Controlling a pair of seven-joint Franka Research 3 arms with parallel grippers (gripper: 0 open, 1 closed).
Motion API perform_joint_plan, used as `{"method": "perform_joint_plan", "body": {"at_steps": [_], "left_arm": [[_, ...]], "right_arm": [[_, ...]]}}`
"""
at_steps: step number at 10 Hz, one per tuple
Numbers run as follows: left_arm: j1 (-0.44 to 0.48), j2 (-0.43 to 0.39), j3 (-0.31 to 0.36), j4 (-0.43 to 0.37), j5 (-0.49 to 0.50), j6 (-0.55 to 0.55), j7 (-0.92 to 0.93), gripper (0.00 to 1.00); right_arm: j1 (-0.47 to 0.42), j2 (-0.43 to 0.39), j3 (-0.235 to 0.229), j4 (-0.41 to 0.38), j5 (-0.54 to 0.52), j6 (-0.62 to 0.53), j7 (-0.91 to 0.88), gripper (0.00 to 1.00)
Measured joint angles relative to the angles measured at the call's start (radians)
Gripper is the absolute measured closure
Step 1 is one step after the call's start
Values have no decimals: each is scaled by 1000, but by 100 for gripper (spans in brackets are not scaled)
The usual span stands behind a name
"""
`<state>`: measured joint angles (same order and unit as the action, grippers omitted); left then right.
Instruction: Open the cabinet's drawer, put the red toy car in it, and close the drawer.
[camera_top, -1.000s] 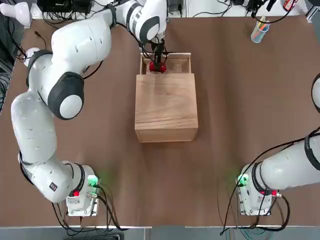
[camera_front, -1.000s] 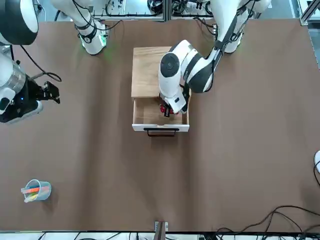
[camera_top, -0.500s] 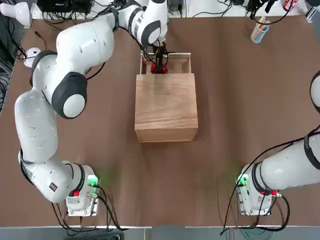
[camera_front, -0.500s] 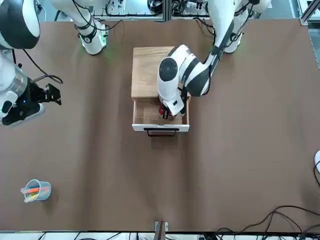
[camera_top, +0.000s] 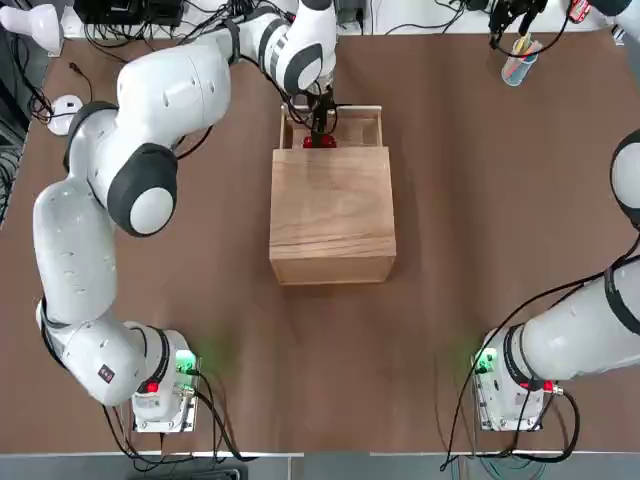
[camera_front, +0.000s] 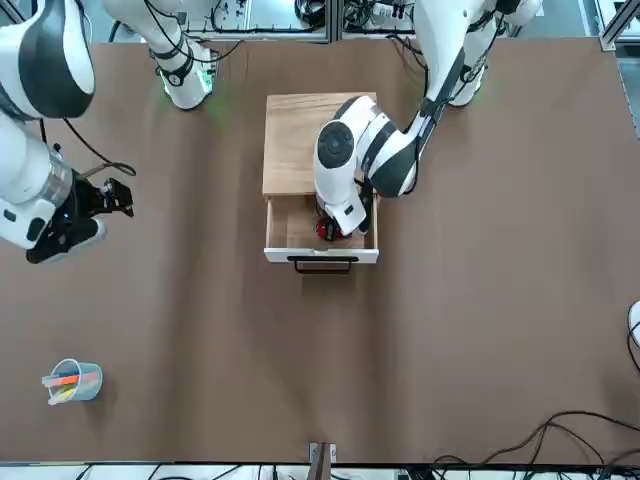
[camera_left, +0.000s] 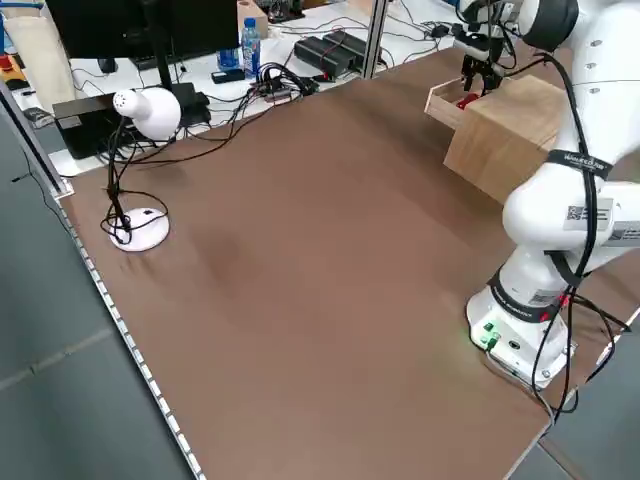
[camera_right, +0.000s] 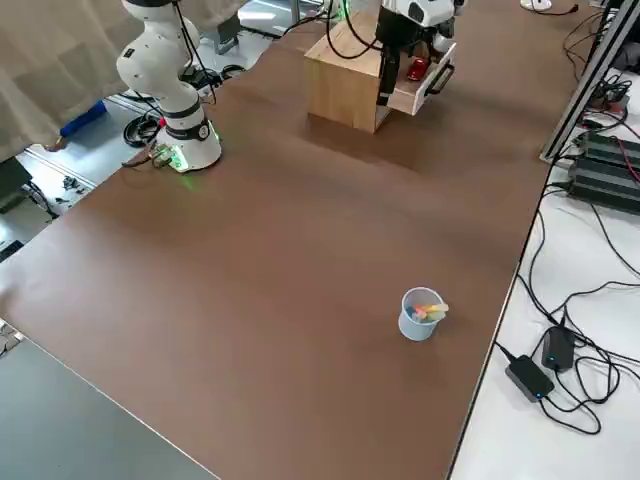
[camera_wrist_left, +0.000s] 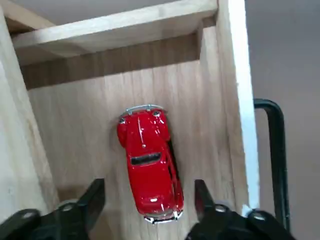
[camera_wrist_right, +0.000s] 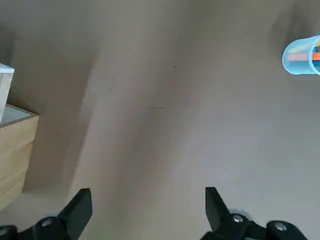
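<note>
No readable writing shows on red toy car (camera_wrist_left: 149, 167) in drawer (camera_wrist_left: 226, 90).

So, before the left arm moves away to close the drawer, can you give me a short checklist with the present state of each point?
1. Drawer pulled out of the cabinet: ok.
2. Red toy car lying on the drawer floor: ok.
3. Left pincer open, fingers apart from the car on both sides: ok.
4. Car clear of the drawer walls: ok.
5. Dark handle free to reach: ok.
6. Right pincer away from the cabinet, over bare table: ok.
</note>
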<state>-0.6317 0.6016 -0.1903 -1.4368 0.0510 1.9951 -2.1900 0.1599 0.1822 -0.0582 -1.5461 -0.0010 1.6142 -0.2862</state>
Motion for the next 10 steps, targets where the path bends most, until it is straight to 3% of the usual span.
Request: {"method": "perform_joint_plan", "body": {"at_steps": [1, 4, 6, 10], "left_arm": [[0, -1, -1, 6, 0, 0, 1, 1], [0, -63, -2, 24, 0, -24, 30, 0], [15, -145, 11, 24, 2, -117, 92, 0], [166, -260, 15, -2, 2, -238, 380, 1]], "right_arm": [[9, 12, 1, 0, 2, 1, 0, 0], [59, 45, 3, 5, 49, 2, 0, 0], [87, 72, 4, 7, 140, 4, 4, 0], [150, 150, 6, 13, 238, 50, 4, 0]]}}
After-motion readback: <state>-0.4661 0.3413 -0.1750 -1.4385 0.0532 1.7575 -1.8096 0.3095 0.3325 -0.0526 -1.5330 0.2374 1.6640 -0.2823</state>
